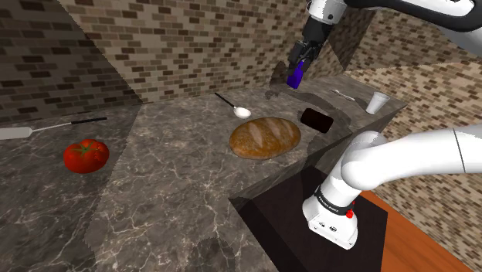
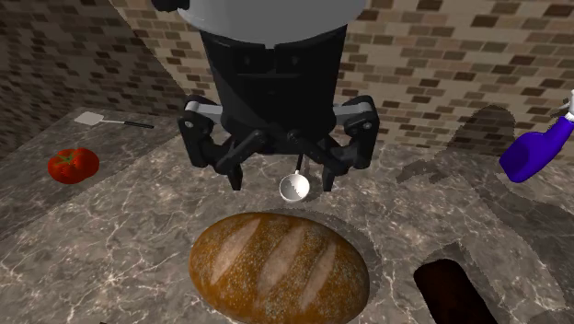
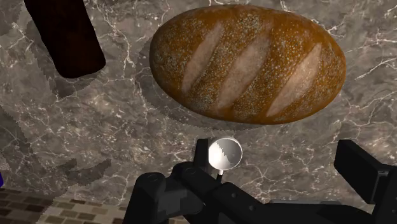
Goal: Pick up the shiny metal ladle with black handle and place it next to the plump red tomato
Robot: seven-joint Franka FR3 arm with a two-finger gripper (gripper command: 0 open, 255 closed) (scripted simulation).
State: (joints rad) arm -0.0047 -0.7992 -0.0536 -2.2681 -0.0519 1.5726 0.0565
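Observation:
The ladle lies on the dark marble counter, its pale shiny bowl close to the bread loaf and its thin dark handle pointing toward the back wall. My gripper hangs open well above the counter, nothing held. Looking along the gripper, the ladle bowl shows just ahead of the hand, between the spread fingers and untouched. The red tomato sits far off at the shoulder view's left, and at the second exterior view's left as tomato.
A brown bread loaf lies beside the ladle. A dark flat object and a white cup stand to the right. A blue bottle is by the wall. A spatula lies behind the tomato.

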